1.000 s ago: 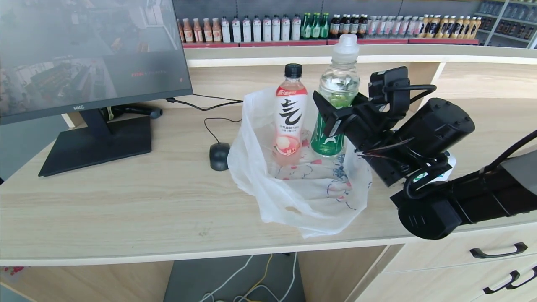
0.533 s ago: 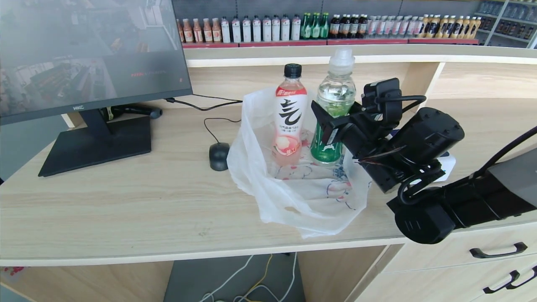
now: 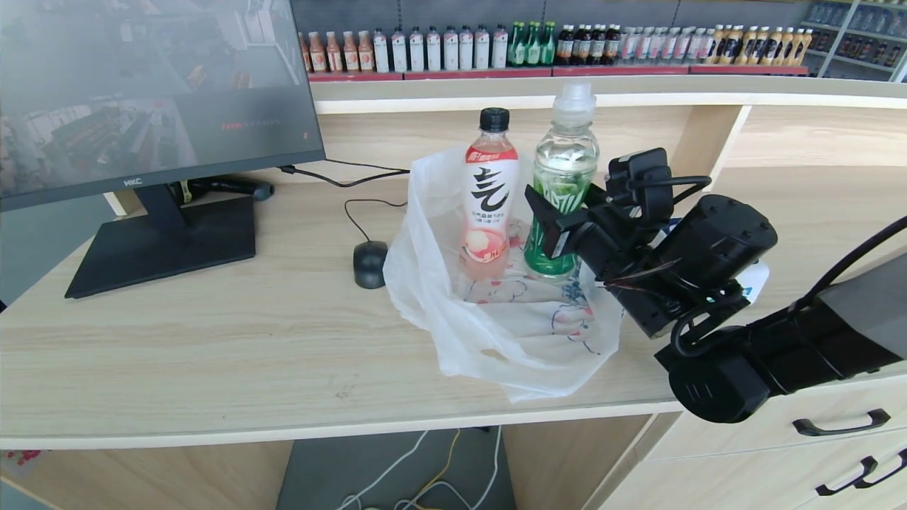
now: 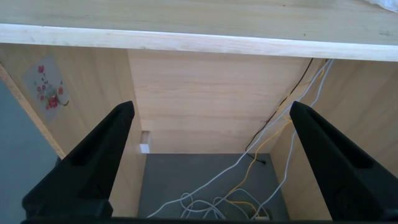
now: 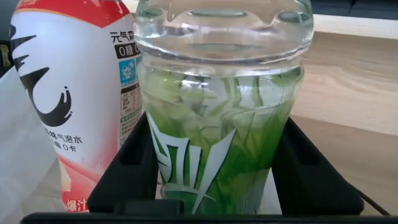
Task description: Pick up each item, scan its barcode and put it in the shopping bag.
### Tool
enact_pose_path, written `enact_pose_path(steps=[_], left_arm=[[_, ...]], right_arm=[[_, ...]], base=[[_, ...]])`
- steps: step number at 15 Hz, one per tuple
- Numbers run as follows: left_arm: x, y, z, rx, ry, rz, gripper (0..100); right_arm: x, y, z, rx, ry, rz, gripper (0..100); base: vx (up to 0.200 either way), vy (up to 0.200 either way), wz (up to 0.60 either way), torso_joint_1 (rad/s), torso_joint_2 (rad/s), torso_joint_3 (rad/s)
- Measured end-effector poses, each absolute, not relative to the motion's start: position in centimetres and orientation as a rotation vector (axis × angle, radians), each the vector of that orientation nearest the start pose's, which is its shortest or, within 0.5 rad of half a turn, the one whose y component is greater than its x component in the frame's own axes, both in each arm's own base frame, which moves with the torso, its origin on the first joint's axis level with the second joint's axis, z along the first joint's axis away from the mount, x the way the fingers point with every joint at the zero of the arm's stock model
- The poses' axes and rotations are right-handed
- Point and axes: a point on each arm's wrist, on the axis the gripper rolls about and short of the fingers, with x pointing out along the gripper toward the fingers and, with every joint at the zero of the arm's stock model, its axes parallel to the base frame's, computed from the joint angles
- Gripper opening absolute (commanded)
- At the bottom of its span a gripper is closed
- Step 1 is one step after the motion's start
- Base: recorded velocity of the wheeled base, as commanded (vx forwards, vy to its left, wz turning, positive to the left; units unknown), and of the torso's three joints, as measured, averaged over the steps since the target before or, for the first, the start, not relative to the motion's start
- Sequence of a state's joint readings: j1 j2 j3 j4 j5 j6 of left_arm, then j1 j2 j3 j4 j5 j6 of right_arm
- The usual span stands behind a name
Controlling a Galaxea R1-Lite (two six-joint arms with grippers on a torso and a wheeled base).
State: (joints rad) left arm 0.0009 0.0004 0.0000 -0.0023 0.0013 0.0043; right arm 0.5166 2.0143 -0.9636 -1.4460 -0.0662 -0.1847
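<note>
Shopping bag (image 3: 496, 340) open mid-counter (image 3: 212, 340). Spare left gripper (image 4: 211, 124) under counter's near edge, fingers apart, empty. Upright pink bottle (image 3: 489, 205) in bag's left half. Just right of it, green bottle (image 3: 565, 170) upright, clamped between right gripper (image 3: 560, 237) fingers. Likely best: lower straight until base seats, keep gap from pink bottle, then open and retreat rightward without snagging plastic.

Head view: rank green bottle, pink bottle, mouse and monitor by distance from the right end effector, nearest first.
1. green bottle: gripped in the right end effector, over the shopping bag.
2. pink bottle: just left of the green one, in the bag.
3. mouse: on the counter, left of the bag.
4. monitor: far left.
</note>
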Motion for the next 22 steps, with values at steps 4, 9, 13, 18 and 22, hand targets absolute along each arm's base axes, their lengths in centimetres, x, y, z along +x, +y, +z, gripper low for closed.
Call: enact_pose_path(steps=[4,9,13,18,22], left_arm=[[-2.3,0.0,7.6,0.004,-0.002,0.002,100],[-2.3,0.0,7.6,0.004,-0.002,0.002,100],[-2.3,0.0,7.6,0.004,-0.002,0.003,100],[-2.3,0.0,7.6,0.005,-0.002,0.003,100],[-2.3,0.0,7.6,0.004,-0.002,0.002,100]], right_arm=[[32.8,18.4,19.1,-0.063,-0.402,0.41,0],[32.5,18.7,18.4,-0.035,-0.368,0.407,0],[32.4,18.7,18.1,-0.029,-0.355,0.41,0],[31.9,18.4,18.5,-0.015,-0.358,0.412,100],[31.6,18.2,18.7,-0.011,-0.359,0.412,100]], base=[[0.0,0.0,0.0,0.0,0.0,0.0],[0.0,0.0,0.0,0.0,0.0,0.0],[0.0,0.0,0.0,0.0,0.0,0.0],[0.0,0.0,0.0,0.0,0.0,0.0],[0.0,0.0,0.0,0.0,0.0,0.0]])
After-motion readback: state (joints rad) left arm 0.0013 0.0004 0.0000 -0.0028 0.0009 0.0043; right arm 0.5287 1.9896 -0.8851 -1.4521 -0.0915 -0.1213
